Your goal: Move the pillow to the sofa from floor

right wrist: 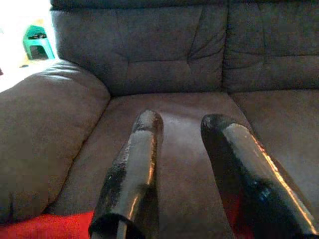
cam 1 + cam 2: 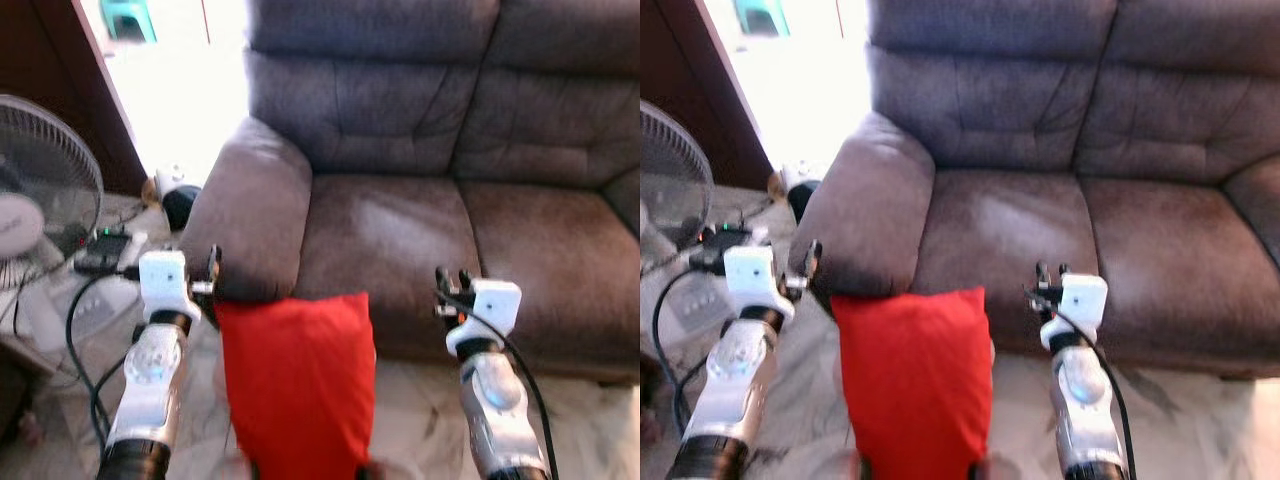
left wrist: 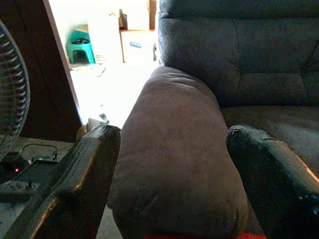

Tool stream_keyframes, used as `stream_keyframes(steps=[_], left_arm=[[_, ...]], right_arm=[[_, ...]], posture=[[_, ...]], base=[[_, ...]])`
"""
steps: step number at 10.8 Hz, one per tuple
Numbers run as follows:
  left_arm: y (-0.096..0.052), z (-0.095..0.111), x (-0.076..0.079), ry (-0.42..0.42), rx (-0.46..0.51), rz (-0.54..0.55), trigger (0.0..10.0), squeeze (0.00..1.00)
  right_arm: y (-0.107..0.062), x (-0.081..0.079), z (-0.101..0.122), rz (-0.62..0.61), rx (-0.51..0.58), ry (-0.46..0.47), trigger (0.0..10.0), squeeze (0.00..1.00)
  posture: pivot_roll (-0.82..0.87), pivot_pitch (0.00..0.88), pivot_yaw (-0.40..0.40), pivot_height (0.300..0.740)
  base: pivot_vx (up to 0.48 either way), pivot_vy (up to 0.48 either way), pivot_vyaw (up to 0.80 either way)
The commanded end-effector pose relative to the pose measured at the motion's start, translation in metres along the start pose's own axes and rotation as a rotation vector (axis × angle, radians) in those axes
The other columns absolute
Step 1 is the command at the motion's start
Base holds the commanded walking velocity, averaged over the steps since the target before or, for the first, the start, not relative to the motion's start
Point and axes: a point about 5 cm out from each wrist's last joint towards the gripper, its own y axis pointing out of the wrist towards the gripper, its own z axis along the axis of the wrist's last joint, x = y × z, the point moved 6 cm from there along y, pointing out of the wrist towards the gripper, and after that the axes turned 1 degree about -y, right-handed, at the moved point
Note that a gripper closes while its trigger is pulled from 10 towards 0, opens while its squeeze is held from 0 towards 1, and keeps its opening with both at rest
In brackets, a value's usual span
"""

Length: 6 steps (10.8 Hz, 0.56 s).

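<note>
Red pillow (image 2: 295, 385) stands upright between the two arms, in front of the sofa (image 2: 440, 150), at the front edge of the seat. Its top edge overlaps the lower front of the sofa's armrest (image 2: 250, 205) and the front of the seat cushion (image 2: 385, 250). Pillow's lower end runs out of frame at the bottom of the head views; whether it rests on the floor (image 2: 590, 430) cannot be told.

Left gripper (image 2: 213, 268) raised just left of the pillow's top left corner, close against the front of the armrest. Left wrist view: the fingers (image 3: 84, 174) stand wide apart, the armrest's rounded end between them, a thin strip of red at the frame edge below. Nothing held.

Right gripper (image 2: 452, 283) raised in front of the seat cushion, to the right of the pillow and clear of it. Right wrist view: its fingers (image 1: 134, 164) are parted by a narrow gap, pointing at the seat cushion, with red showing beneath them. Nothing held.

Sofa is dark grey-brown, two seat cushions visible. A standing fan (image 2: 40, 195) is on the robot's left, with cables (image 2: 80, 340) on the floor beside it. A bright doorway (image 2: 185, 80) lies beyond the armrest, a green stool (image 3: 82, 45) within it.
</note>
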Motion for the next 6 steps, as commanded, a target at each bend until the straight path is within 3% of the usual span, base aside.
stream_keyframes(steps=[1,6], left_arm=[[0.0022,0.0027,0.0008,-0.015,0.003,0.004,10.0,0.0],[0.0035,0.0025,0.0023,-0.018,0.001,0.001,10.0,0.0]], right_arm=[[-0.0009,0.0014,-0.0007,-0.005,-0.002,0.012,10.0,0.0],[-0.0003,0.0009,-0.0031,-0.001,-0.013,0.01,10.0,0.0]], posture=[[0.02,0.085,-0.034,0.65],[0.02,0.082,-0.035,0.65]], base=[[0.0,0.0,0.0],[0.0,0.0,0.0]])
